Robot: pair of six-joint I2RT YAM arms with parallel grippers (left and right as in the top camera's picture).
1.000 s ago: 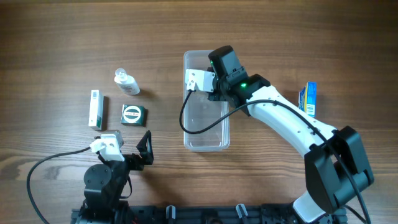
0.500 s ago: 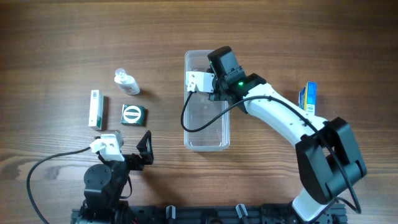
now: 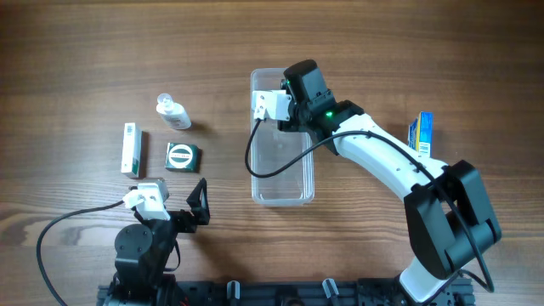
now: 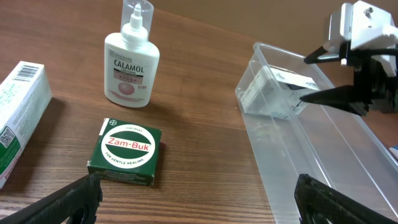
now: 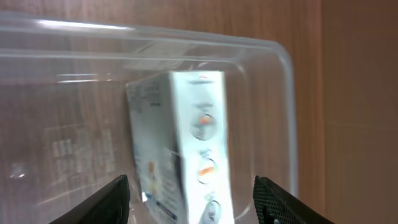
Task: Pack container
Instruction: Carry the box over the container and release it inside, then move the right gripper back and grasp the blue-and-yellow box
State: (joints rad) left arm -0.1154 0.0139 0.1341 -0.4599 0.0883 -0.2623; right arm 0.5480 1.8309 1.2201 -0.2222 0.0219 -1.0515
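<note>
The container is a long clear tub in the middle of the table; it also shows in the left wrist view and the right wrist view. A white box stands inside its far end, also seen in the left wrist view. My right gripper is open, hovering over that end with a jaw on each side of the box, not closed on it; it shows overhead too. My left gripper is open and empty near the table's front edge.
Left of the container lie a Calamol bottle, a green Zam-Buk box and a long white-and-green box. A blue-and-yellow box stands at the right.
My right gripper has shifted slightly toward the container's far end. The left arm has not moved.
</note>
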